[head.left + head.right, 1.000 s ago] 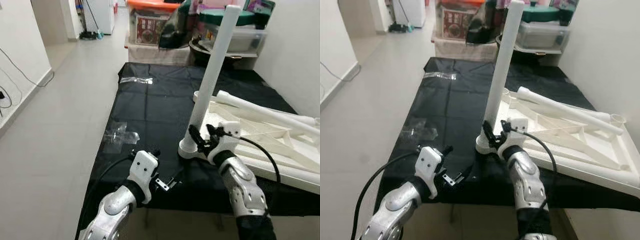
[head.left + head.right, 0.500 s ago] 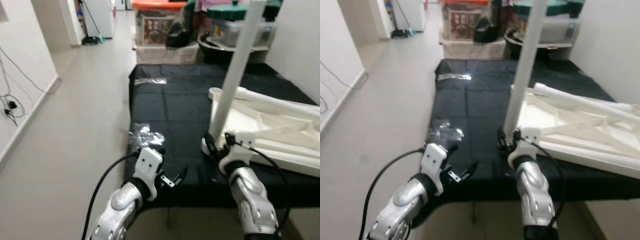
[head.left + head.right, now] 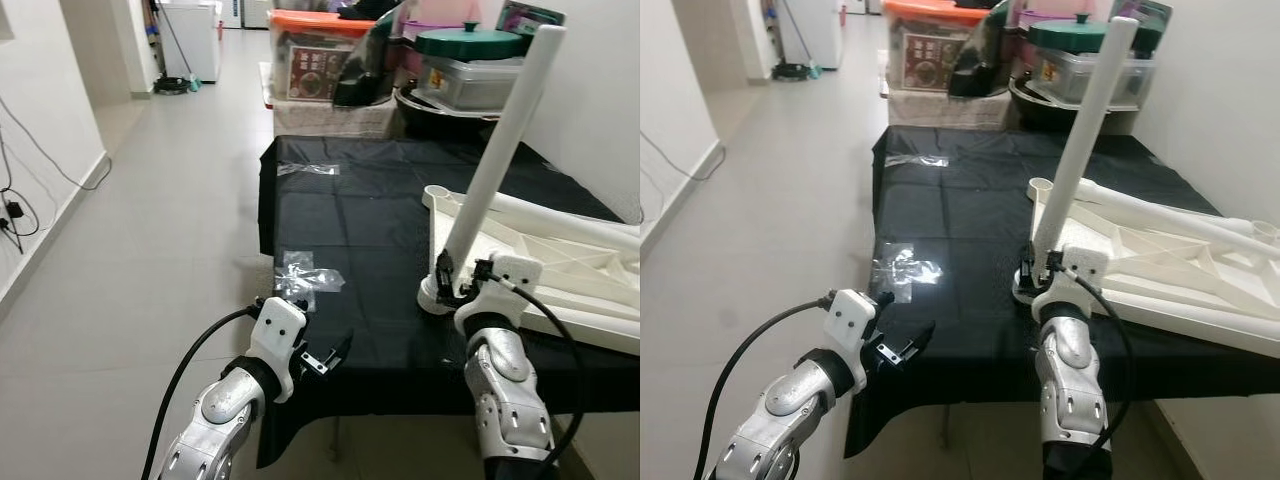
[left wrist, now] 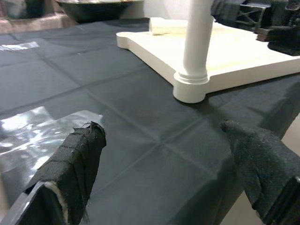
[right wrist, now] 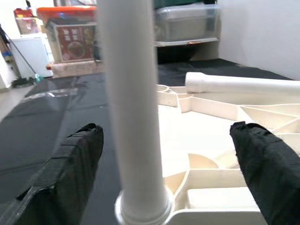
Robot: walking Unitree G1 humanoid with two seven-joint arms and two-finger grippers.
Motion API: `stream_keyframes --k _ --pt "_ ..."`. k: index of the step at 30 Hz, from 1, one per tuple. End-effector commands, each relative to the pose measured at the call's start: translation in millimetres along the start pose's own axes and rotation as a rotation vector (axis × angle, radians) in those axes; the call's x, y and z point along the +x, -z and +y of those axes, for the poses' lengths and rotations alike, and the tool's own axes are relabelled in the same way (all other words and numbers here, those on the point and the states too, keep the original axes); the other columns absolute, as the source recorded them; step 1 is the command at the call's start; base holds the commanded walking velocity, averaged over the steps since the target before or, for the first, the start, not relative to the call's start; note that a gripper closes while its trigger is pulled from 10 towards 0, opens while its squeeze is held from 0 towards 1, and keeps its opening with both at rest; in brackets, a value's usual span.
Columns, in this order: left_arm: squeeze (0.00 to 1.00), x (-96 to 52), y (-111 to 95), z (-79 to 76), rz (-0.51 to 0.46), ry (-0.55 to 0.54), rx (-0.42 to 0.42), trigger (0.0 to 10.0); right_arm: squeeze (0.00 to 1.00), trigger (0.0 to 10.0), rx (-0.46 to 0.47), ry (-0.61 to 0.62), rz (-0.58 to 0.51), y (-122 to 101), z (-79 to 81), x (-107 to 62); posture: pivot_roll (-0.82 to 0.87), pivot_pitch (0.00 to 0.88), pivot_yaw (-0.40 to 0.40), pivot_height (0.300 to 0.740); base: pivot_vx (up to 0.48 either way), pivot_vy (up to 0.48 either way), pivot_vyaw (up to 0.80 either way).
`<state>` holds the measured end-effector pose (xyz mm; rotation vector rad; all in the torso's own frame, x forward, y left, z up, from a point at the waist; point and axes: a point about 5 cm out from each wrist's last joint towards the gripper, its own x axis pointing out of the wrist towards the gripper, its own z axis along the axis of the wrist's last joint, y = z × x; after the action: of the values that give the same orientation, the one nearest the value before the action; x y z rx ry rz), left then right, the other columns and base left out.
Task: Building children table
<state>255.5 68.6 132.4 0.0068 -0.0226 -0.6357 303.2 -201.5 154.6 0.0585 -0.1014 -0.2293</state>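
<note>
Risk: right end effector (image 5: pixel 164 178), open around leg (image 3: pixel 495 160), may knock it askew; left end effector (image 4: pixel 173 154) open, idle.

tabletops: 1 (image 3: pixel 1160 270), white, upside down on cloth, right of frame
legs: at least 3 seen – 1 upright (image 3: pixel 1080 150) in near corner socket, centre-right; others lying (image 3: pixel 1160 205) across tabletop, right
empty sockets: 2 (image 3: pixel 1040 187), far corners of tabletop
cloths: 1 (image 3: pixel 960 200), black, mid frame
clear tape: 2 places – 1 (image 3: pixel 902 268) near front edge of cloth, 1 (image 3: pixel 915 160) toward far edge, upper centre
storage boxes: 2 – orange lid (image 3: pixel 930 40), green lid (image 3: pixel 1080 55), top of frame
grippers: 2 – left (image 3: pixel 902 345) lower left, right (image 3: pixel 1037 268) at upright leg base
wall cables: 1 (image 3: pixel 40 150), left edge
</note>
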Motion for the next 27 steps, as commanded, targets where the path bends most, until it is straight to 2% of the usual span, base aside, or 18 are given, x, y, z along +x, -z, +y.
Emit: stream_keyframes --k 1,4,7,14,23,27 --pt "0.00 -0.5 2 -0.7 0.019 -0.009 -0.007 10.0 0.00 10.0 -0.005 -0.017 -0.011 -1 5.7 -2.3 0.10 0.000 -0.074 0.740 0.341 -0.281 0.00" --pt "0.00 -0.4 3 1.3 0.027 -0.018 -0.038 10.0 0.00 10.0 0.020 -0.065 0.017 7 15.8 -7.2 0.10 0.000 -0.074 0.740 0.460 0.000 0.00" --pt "0.00 -0.3 3 1.9 0.030 -0.023 -0.049 10.0 0.00 10.0 0.021 -0.074 0.021 8 17.6 -8.1 0.10 0.000 -0.074 0.740 0.446 0.000 0.00" --pt "0.00 -0.3 4 3.2 0.030 -0.032 -0.065 10.0 0.00 10.0 0.032 -0.109 0.021 8 22.2 -8.6 0.10 0.000 -0.074 0.740 0.000 0.000 0.00" --pt "0.00 -0.4 4 1.9 0.033 -0.029 -0.061 10.0 0.00 10.0 0.028 -0.131 -0.043 -11 27.1 10.3 0.10 0.000 -0.082 0.740 0.000 0.000 0.00" --pt "0.00 -0.2 4 1.6 0.034 -0.030 -0.061 10.0 0.00 10.0 0.030 -0.134 -0.054 -14 26.9 13.3 0.10 0.000 -0.086 0.740 0.000 0.000 0.00"
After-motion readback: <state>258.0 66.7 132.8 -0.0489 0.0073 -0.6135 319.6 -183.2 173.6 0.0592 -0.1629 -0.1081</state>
